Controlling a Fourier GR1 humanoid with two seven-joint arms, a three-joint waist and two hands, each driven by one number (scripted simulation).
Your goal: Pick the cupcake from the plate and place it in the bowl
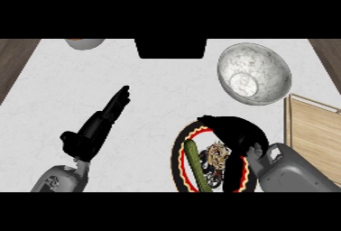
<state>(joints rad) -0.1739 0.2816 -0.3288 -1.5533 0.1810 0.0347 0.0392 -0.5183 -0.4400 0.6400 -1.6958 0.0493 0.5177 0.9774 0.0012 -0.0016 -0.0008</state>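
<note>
**Q:** Which containers appear, reading from the bench's near edge outward, and what does each hold?

**A:** Nearest is a round plate with a red, yellow and black rim. It lies at the near edge of the white bench, right of the middle. On it are the cupcake, brown with a pale top, and a long green item just beside the cupcake on its left. Farther off, toward the far right corner, a grey marbled bowl sits tilted with its inside open to view. A second rounded vessel is cut off at the far edge on the left.

**Q:** Where is the cupcake relative to each robot hand?

**A:** The right robot hand arches over the far right part of the plate, and the cupcake shows just at its near left side, on the plate. Whether this robot hand has hold of the cupcake cannot be told, since its underside is hidden. The left robot hand lies well apart to the left, near the near edge. Its fingers are straight, point toward the far edge and hold nothing.

**Q:** What else stands on the bench?

**A:** A wooden board at the right edge, beside the plate, and a black block at the middle of the far edge.
</note>
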